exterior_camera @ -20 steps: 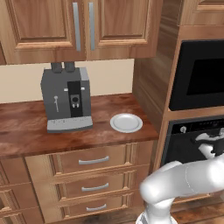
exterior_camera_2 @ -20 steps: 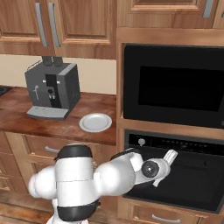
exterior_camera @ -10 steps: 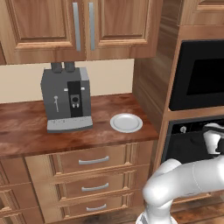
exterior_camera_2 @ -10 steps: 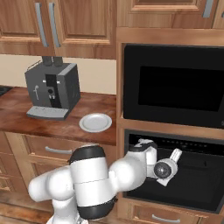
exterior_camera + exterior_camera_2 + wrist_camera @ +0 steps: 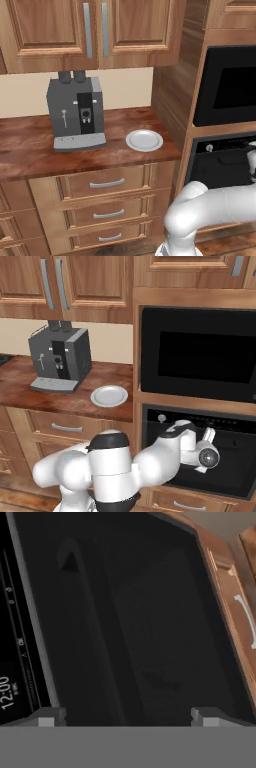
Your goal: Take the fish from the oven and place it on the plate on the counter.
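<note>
Your claw (image 5: 125, 716) is spread wide with nothing between its 2 tips, nosing right up to the dark glass of the oven (image 5: 220, 456), whose door looks shut, the clock digits and control strip running down the left of the hand view. I can't make out the fish behind that black glass, so where it sits is unclear. Over on the tabletop (image 5: 30, 150) the plate (image 5: 144, 140) sits bare just right of the coffee machine (image 5: 77, 112), well apart from your claw
</note>
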You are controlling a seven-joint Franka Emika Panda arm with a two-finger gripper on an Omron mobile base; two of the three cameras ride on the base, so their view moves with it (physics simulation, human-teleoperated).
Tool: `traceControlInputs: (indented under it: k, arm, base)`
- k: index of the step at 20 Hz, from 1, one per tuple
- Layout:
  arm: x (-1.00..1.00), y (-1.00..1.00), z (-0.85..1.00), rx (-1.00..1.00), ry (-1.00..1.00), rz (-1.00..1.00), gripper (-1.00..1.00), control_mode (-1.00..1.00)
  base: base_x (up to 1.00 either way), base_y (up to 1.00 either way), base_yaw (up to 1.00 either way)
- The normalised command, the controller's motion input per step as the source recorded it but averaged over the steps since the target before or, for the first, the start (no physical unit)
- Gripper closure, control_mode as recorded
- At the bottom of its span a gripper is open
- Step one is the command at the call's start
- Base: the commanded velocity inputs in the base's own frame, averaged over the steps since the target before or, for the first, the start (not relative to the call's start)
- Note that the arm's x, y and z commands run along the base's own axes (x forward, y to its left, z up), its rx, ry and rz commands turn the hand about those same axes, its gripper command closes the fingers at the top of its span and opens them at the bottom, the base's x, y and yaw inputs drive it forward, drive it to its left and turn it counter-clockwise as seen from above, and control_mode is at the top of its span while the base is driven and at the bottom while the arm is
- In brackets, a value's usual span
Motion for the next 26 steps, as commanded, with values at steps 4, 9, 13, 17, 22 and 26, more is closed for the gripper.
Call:
traceControlInputs:
  k: [4, 9, 13, 17, 22, 26]
  arm:
    - [0.07, -0.35, -0.05, 0.04, -0.01, 0.22, -1.00, -1.00]
    - [0.08, -0.12, -0.24, 0.02, -0.09, 0.10, -1.00, -1.00]
    - [0.19, 0.00, -0.44, 0.03, -0.14, 0.00, -1.00, -1.00]
    - [0.07, 0.03, -0.24, 0.02, -0.11, 0.00, -1.00, -1.00]
    - [0.00, 0.03, -0.03, 0.01, -0.21, 0.00, -1.00, -1.00]
    - [0.01, 0.00, 0.01, 0.01, -0.19, 0.00, -1.00, -1.00]
  base:
    - [0.00, 0.00, 0.00]
    - [0.00, 0.00, 0.00]
    - [0.00, 0.00, 0.00]
    - [0.00, 0.00, 0.00]
    - [0.00, 0.00, 0.00]
    - [0.00, 0.00, 0.00]
